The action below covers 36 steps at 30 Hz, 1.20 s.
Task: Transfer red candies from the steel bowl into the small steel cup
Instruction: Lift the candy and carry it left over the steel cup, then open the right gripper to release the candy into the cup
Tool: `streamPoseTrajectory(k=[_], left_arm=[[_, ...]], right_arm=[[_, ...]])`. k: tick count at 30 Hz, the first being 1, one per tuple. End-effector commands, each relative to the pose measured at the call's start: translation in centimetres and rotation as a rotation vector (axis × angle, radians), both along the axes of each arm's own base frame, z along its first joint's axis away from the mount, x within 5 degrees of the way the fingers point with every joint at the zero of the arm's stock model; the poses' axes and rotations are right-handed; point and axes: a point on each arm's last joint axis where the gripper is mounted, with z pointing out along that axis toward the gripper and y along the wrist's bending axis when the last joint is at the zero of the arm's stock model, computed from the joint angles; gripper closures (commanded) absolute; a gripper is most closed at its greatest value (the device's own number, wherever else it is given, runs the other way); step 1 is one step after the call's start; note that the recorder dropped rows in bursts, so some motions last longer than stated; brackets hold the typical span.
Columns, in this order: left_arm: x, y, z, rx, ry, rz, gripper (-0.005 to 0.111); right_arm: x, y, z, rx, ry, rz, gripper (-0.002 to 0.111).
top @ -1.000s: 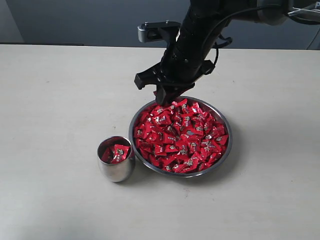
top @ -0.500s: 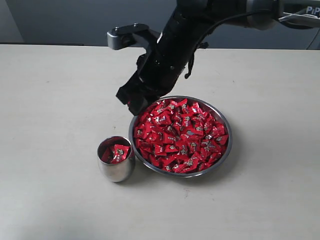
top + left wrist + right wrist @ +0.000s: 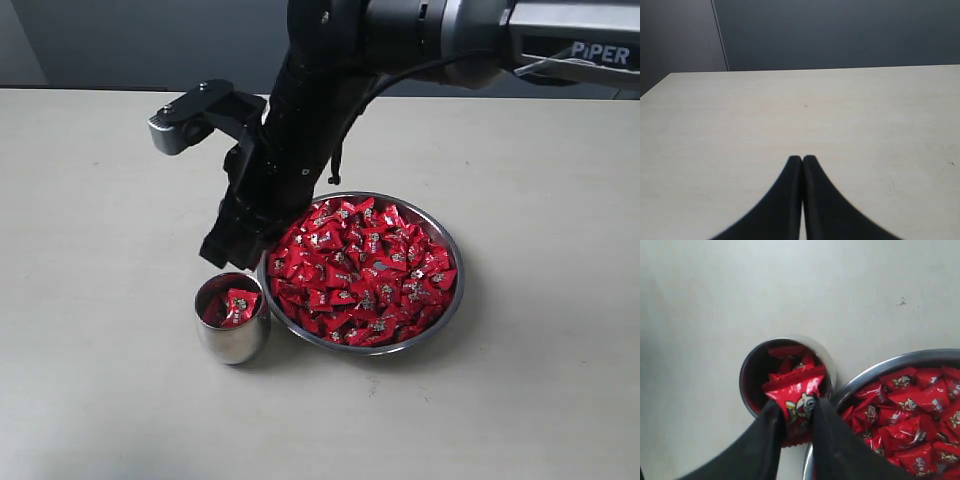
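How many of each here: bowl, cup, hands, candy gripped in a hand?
bowl: 1
cup: 1
hands: 2 (left hand, right hand)
gripped candy: 1
total: 5
not counted: loose candies in bowl and cup, too many to tell.

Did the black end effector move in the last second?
Yes: the right end effector swung left from the rim of the wide shallow steel bowl to above the small rounded steel cup.

Shiny red candies (image 3: 365,272), grey steel bowl (image 3: 372,349)
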Motion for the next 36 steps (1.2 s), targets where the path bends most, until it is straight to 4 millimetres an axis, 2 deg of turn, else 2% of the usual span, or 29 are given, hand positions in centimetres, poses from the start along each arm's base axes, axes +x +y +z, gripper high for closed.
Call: streamPoseTrajectory(k=[1,5,9,17,30,33,36], left_arm=[[0.0,0.0,-0.1,-0.001,-0.003,0.001,0.106],[0.0,0.0,-0.1,-0.001,-0.003,0.001,0.106],[0.0,0.0,-0.1,-0.001,-0.003,0.001,0.106],[0.0,0.0,-0.1,-0.001,-0.003,0.001,0.106],[0.0,0.0,-0.1,-0.001,-0.003,0.001,0.106],[0.0,0.0,-0.1,-0.001,-0.003,0.001,0.106],[0.0,0.0,-0.1,-0.001,-0.003,0.001,0.106]], right_arm=[[0.1,0.8,0.2,0.001,-0.024,0.032,0.109],[0.1,1.7,0.5,0.002,-0.019,0.049,0.109],[-0.1,2.2,-0.2,-0.024,0.001,0.069,0.109],[-0.1,2.3,-1.7,-0.070,0.048,0.064,0.109],[-0.1,2.3,-1.8,-0.076,0.054,0.067,0.109],[-0.1,2.3,-1.8,-0.078,0.056,0.068,0.098],[-0.1,2.3,-1.8,-0.078,0.056,0.068,0.080]])
